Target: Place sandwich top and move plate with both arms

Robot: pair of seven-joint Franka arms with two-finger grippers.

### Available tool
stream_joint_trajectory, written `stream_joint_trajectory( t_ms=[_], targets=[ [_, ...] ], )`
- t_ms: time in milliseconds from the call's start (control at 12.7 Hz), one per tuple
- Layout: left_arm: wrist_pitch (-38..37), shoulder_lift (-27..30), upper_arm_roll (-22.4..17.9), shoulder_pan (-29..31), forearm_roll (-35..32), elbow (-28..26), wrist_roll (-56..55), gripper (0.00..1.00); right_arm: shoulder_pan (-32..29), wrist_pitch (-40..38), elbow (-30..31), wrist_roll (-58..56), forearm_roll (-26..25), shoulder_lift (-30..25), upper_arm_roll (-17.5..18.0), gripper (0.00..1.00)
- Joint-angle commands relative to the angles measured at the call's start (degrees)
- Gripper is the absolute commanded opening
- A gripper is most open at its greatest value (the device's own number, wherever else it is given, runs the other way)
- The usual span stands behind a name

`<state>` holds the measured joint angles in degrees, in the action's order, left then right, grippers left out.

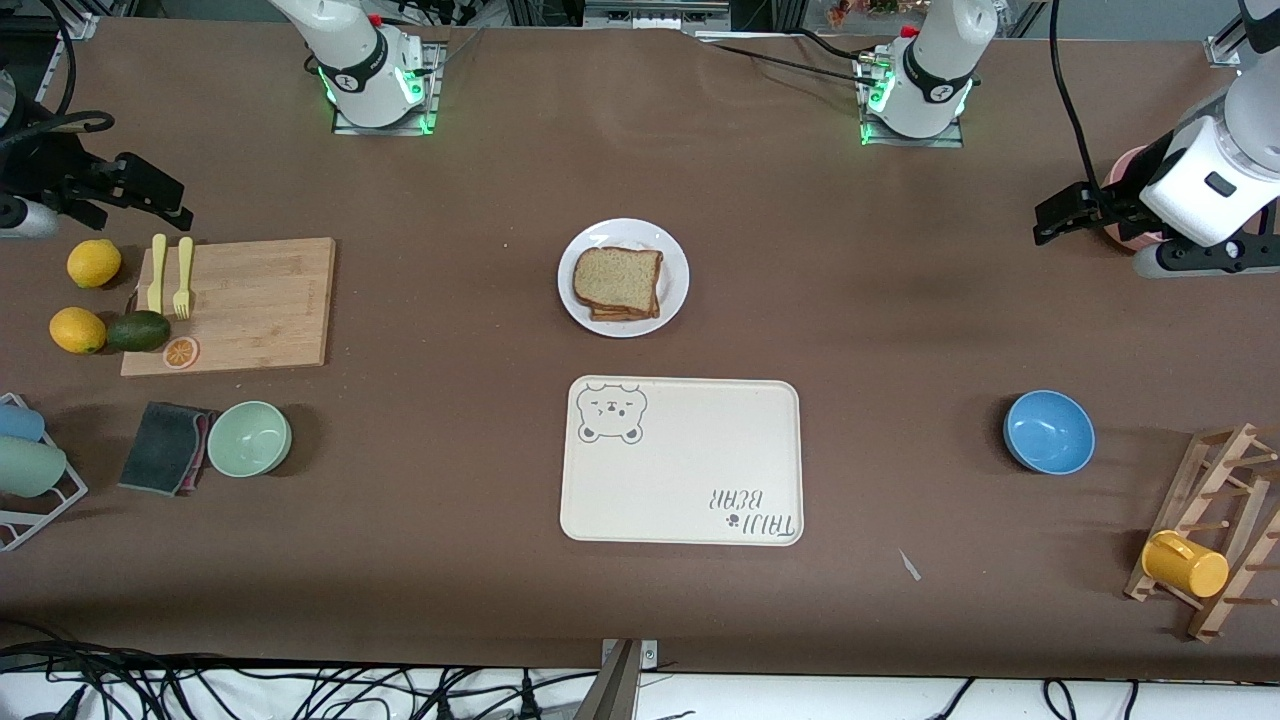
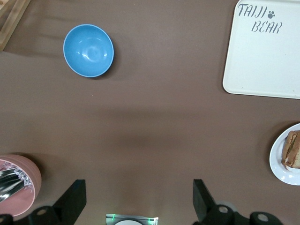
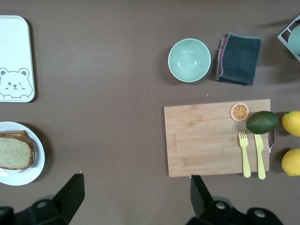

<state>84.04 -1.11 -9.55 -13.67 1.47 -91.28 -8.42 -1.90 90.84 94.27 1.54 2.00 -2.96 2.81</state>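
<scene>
Front view, from high across a brown tabletop (image 1: 450, 250): a small round plain white plate (image 1: 674, 262) sits near the centre. On it lies a stack of bread, topped by a squarish slice of light brown wholemeal bread with a darker crust (image 1: 616, 277), the sandwich top, with more slices under it. At six o'clock from the plate, nearer the camera, lies a cream rectangular tray printed with a bear face (image 1: 690, 470), apart from the plate.

Toward the right arm's end, at about nine o'clock from the plate, a pale wooden cutting board (image 1: 250, 300) carries a yellow plastic fork and knife (image 1: 171, 275) and a dark green avocado (image 1: 138, 331); two yellow lemons lie beside it. A mint green bowl (image 1: 249, 438) and a folded dark grey cloth (image 1: 164, 446) lie nearer the camera than the board.

Toward the left arm's end, a glossy blue bowl (image 1: 1049, 431) sits at four o'clock from the plate.

Both arms wait at the table's ends. The right gripper (image 3: 133, 194) hangs over the lemons' end, its jaws wide apart and holding nothing. The left gripper (image 2: 138, 197) hangs beside a pink container (image 2: 21, 180), its jaws also spread wide and empty.
</scene>
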Motion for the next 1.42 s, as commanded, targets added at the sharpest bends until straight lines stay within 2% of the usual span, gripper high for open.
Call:
stream_joint_trajectory(
  t_ms=[0, 630, 1338],
  targets=[
    [-1.33, -0.3, 0.15, 0.22, 1.52, 1.28, -0.11, 1.0, -0.39, 0.48, -0.32, -0.92, 1.07, -0.29, 0.53, 1.0],
    [-1.68, -0.3, 0.33, 0.13, 1.52, 1.28, -0.19, 1.0, -0.38, -0.57, -0.23, -4.71, 1.43, -2.22, 1.32, 1.0],
    [-1.68, -0.3, 0.33, 0.22, 1.52, 1.28, -0.19, 1.0, -0.47, -0.4, -0.67, -4.26, 2.04, -0.82, 1.15, 1.0]
  ],
)
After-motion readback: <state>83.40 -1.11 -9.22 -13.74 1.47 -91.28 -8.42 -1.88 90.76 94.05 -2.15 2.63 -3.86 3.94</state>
